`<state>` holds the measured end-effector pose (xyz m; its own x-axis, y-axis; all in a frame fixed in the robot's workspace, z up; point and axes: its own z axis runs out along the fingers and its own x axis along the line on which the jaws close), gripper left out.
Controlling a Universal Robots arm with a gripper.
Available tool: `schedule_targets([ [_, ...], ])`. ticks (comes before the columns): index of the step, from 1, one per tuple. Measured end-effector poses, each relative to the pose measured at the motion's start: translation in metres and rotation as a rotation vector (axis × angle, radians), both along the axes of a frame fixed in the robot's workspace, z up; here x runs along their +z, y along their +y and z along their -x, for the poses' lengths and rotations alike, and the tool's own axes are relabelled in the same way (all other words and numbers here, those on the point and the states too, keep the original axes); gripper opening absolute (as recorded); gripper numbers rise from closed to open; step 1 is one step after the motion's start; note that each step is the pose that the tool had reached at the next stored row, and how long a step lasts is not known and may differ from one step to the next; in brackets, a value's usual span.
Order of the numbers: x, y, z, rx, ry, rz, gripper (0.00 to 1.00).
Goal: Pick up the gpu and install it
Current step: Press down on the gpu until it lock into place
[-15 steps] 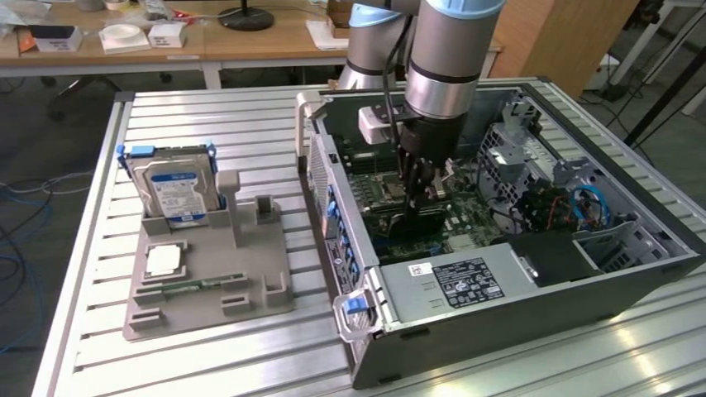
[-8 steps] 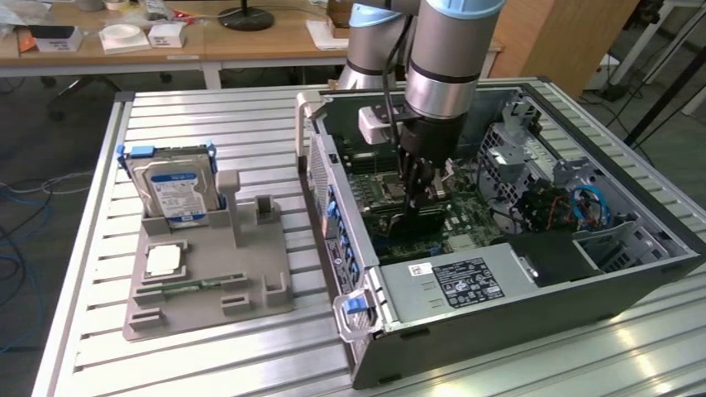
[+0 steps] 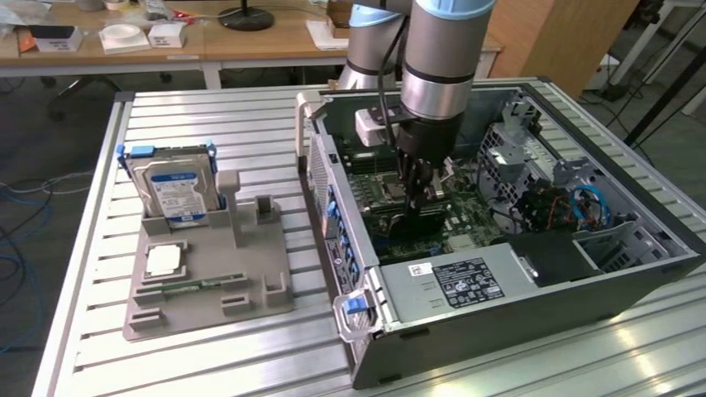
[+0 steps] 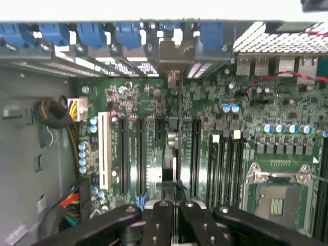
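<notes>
Trouble would come from a tilt: the fingers (image 4: 175,218) are clenched on the gpu (image 4: 171,154) held edge-on directly beneath them above the motherboard (image 4: 266,154), so any misalignment could jam it against the slot.

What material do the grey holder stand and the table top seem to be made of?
Grey holder stand: probably plastic, matte; its colour is even, without shine, and its edges are blocky and moulded. Table top: likely aluminium, brushed silver; it has long parallel slots and bright reflections, as on extruded metal profiles.
</notes>
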<state>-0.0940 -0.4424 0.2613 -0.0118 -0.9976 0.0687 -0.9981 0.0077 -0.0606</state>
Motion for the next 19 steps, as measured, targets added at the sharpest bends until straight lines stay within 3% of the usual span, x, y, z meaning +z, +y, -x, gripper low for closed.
schedule_targets([
  [4,-0.0024,0.0003,0.0,0.0,-0.0009,0.0008,0.11],
  [6,0.0003,0.0005,0.0,0.0,0.0004,-0.0063,0.11],
  [7,0.0017,0.0005,0.0,0.0,0.0039,-0.0076,0.11],
  [14,0.0073,0.0002,0.009,0.0,0.0474,-0.0088,0.11],
  [19,0.0116,0.0003,0.023,0.0,0.0688,-0.0119,0.11],
])
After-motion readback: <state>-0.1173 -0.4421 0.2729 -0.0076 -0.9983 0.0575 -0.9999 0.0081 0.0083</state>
